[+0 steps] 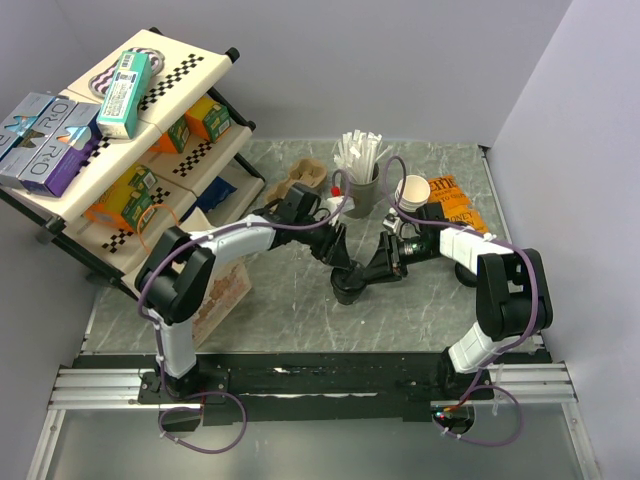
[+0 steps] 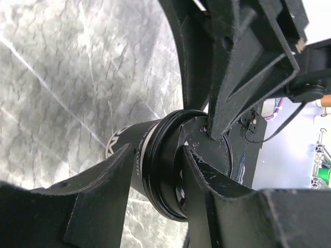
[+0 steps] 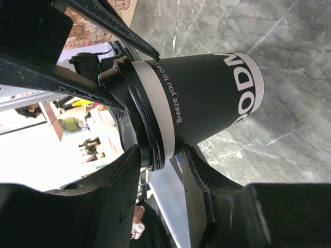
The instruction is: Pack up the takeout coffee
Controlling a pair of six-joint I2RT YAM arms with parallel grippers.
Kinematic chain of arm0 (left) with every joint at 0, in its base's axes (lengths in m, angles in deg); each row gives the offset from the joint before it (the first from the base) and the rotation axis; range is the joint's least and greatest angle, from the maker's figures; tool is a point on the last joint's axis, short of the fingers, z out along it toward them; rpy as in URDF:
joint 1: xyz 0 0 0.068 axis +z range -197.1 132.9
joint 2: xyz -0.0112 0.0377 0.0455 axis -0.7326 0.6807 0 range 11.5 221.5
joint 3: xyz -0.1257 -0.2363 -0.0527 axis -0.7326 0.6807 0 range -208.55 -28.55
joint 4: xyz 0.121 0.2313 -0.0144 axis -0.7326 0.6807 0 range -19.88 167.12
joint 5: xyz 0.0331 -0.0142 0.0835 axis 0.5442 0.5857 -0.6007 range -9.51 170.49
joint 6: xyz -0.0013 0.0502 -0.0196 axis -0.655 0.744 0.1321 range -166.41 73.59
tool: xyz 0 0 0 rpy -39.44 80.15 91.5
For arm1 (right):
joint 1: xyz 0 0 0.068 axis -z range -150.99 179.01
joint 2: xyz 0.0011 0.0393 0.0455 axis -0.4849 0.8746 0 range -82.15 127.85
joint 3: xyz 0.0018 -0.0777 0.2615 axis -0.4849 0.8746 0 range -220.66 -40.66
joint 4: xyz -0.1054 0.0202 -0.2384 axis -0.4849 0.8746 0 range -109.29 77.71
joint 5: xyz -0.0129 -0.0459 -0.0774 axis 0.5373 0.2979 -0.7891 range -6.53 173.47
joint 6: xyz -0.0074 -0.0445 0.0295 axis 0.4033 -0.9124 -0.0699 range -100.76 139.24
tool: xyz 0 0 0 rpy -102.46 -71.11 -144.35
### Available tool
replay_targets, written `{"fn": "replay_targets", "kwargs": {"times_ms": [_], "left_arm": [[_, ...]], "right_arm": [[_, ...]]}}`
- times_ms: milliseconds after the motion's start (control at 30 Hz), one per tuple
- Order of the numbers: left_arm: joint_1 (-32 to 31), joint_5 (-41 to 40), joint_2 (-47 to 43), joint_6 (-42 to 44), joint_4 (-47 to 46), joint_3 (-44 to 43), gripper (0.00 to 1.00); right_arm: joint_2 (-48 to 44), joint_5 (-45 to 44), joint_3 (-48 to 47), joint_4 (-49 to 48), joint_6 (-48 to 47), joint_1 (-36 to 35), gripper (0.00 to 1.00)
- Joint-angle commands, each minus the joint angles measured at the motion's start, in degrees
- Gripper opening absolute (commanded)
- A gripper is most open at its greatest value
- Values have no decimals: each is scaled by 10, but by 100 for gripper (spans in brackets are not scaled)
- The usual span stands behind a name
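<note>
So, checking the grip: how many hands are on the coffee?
2: the left hand and the right hand, both gripping the takeout coffee near its top, from opposite sides.

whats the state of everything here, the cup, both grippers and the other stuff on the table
coffee cup: upright on the table, black lid on top
left gripper: closed on the lid's rim
right gripper: closed on the cup's rim
white cups: stacked upright, mouth open
straws: standing in a holder
</note>
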Motion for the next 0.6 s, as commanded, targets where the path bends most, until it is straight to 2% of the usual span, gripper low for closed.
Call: {"fn": "replay_targets", "kwargs": {"times_ms": [0,133,267,400,467,533,567], "left_arm": [[7,7,9,14,-50,64,47],[13,56,1,-4,-130,86,50],[16,106,-26,-54,-189,72,55],[19,126,-47,-90,-203,56,68],[19,124,-61,-102,-204,56,79],[19,120,-76,-103,-197,58,99],[19,116,-82,-95,-191,61,99]], "right_arm": [[10,-126,4,-23,-36,1,43],[12,-128,-1,-21,-48,1,43],[0,-98,-4,-28,-54,1,43],[-10,-75,-9,-38,-48,1,46],[-15,-70,-14,-38,-48,1,51],[-19,-67,-17,-37,-50,1,59],[-22,-66,-21,-34,-53,1,61]]}}
